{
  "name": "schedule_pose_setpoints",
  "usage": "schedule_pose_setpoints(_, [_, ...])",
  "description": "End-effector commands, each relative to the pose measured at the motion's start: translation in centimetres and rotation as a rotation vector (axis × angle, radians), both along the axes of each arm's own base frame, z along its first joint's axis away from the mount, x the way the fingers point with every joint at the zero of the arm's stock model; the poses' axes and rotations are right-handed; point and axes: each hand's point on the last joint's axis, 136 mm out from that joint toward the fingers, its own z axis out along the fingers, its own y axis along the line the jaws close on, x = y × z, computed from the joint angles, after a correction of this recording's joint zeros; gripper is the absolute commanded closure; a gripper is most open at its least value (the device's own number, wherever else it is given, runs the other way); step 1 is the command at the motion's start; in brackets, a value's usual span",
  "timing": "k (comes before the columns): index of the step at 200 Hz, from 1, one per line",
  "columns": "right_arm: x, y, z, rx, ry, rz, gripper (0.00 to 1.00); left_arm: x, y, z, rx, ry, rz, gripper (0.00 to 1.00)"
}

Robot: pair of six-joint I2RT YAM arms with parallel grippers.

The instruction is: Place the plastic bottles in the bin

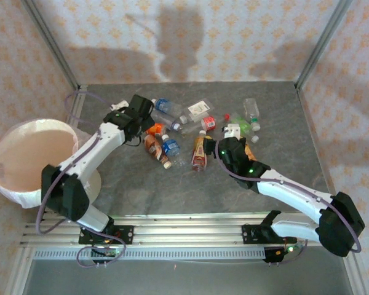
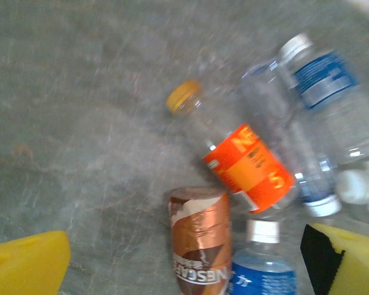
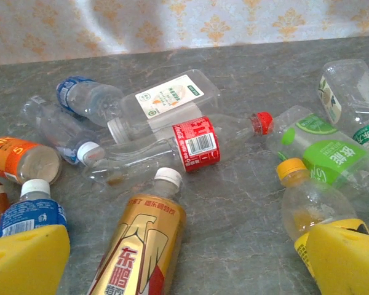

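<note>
Clear plastic bottles, orange-, red-, green- and blue-labelled, lie flat right of the white bag-lined bin; one brown label seemingly reads Nescafé. Left gripper, right gripper: fingers spread, empty.

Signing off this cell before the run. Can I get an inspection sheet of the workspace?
Surface: grey stone-look tabletop, no spills seen.
Job's things: about a dozen small clear plastic bottles lying scattered mid-table; large round white bag-lined bin at the left, no bottle seen inside.
Clutter: nothing seen.
Grippers: left tool open over the pile's left end; right tool open at its right side; neither holds anything.
Cables: purple cables run along both arms; one loops on the table behind the left arm.
Surroundings: patterned walls, aluminium frame posts, mounting rail at the near edge.
</note>
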Motion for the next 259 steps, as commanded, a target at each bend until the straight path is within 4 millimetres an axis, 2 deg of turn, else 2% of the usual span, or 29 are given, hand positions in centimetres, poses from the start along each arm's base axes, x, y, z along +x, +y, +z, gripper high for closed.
schedule_pose_setpoints(1, [-0.2, -1.0, -0.5, -0.015, 0.007, -0.043, 0.01, 0.7, -1.4, -3.2, -0.061, 0.043, 0.033, 0.03])
schedule_pose_setpoints(25, [-0.1, -0.9, -0.6, -0.018, 0.015, -0.043, 0.01, 0.8, -1.9, -7.5, -0.061, 0.131, 0.038, 0.03])
schedule_pose_setpoints(50, [-0.1, -0.9, -0.8, -0.020, 0.022, -0.046, 0.01, 1.6, -2.8, -11.1, -0.089, 0.147, 0.015, 0.07])
schedule_pose_setpoints(82, [-0.2, -1.1, -0.9, -0.029, 0.028, -0.051, 0.01, 2.7, -4.0, -13.3, -0.125, 0.123, -0.029, 0.10])
schedule_pose_setpoints(116, [-0.2, -1.3, -0.9, -0.027, 0.028, -0.060, 0.01, 2.9, -4.5, -15.1, -0.131, 0.153, -0.054, 0.24])
schedule_pose_setpoints(150, [-0.2, -1.3, -1.1, -0.027, 0.032, -0.061, 0.01, 2.8, -4.6, -15.7, -0.133, 0.162, -0.061, 0.32])
schedule_pose_setpoints(181, [-0.2, -1.2, -1.1, -0.027, 0.031, -0.059, 0.01, 2.6, -4.8, -15.8, -0.139, 0.155, -0.093, 0.31])
schedule_pose_setpoints(207, [-0.1, -0.7, -1.0, -0.020, 0.030, -0.040, 0.01, 2.4, -4.5, -15.4, -0.124, 0.151, -0.103, 0.46])
schedule_pose_setpoints(217, [0.0, -0.6, -1.0, -0.019, 0.029, -0.031, 0.01, 2.4, -4.4, -15.0, -0.117, 0.147, -0.105, 0.52])
schedule_pose_setpoints(259, [0.4, 0.3, -0.7, -0.004, 0.017, -0.005, 0.00, 2.2, -3.6, -11.6, -0.082, 0.087, -0.113, 0.52])
